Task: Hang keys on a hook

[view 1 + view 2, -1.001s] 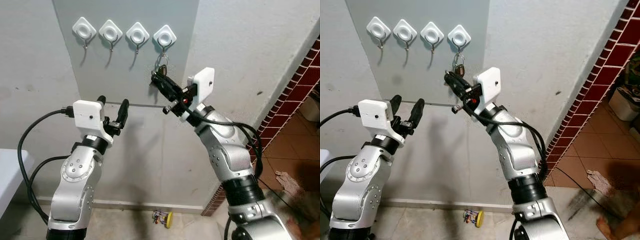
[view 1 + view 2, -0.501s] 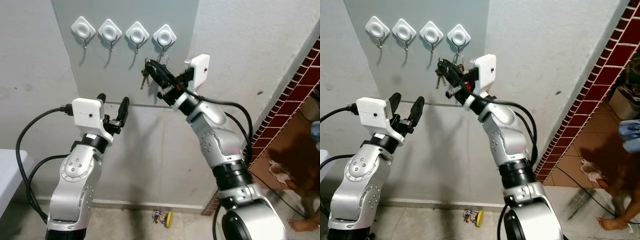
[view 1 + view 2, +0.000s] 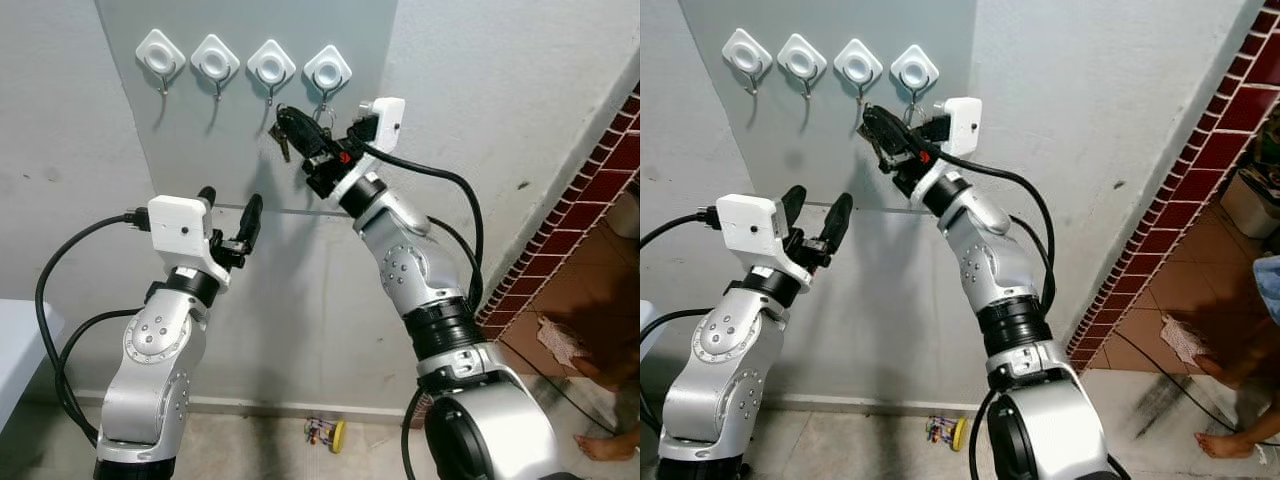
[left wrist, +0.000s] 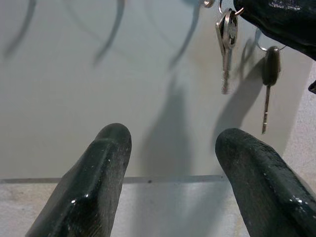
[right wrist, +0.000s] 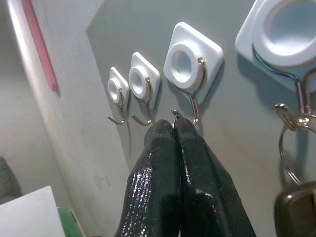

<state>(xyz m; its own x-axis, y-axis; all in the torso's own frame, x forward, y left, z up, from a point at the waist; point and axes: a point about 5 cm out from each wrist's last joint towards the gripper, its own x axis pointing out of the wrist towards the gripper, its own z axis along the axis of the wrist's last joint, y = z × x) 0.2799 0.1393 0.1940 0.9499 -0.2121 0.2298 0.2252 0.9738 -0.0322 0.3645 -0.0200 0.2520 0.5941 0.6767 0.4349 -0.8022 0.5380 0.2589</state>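
Observation:
Four white diamond hooks sit in a row on a grey wall panel [image 3: 190,130]. My right gripper [image 3: 283,120] is shut on a key ring, its tips just under the third hook [image 5: 190,64] from the left. A silver key [image 4: 226,39] dangles from the ring below the fingers [image 5: 163,168]. The rightmost hook [image 3: 328,68] carries another ring with a dark-headed key [image 4: 270,66]. My left gripper [image 3: 228,198] is open and holds nothing, lower and to the left, pointing at the panel.
A small colourful object with a yellow disc [image 3: 326,434] lies on the floor by the wall. A red brick wall [image 3: 600,190] runs along the right. A person's foot [image 3: 1225,442] stands at the lower right. A white surface edge [image 3: 12,345] is at the left.
My right gripper has swung left from the rightmost hook to the third hook, carrying the silver key with it. The left arm has stayed put.

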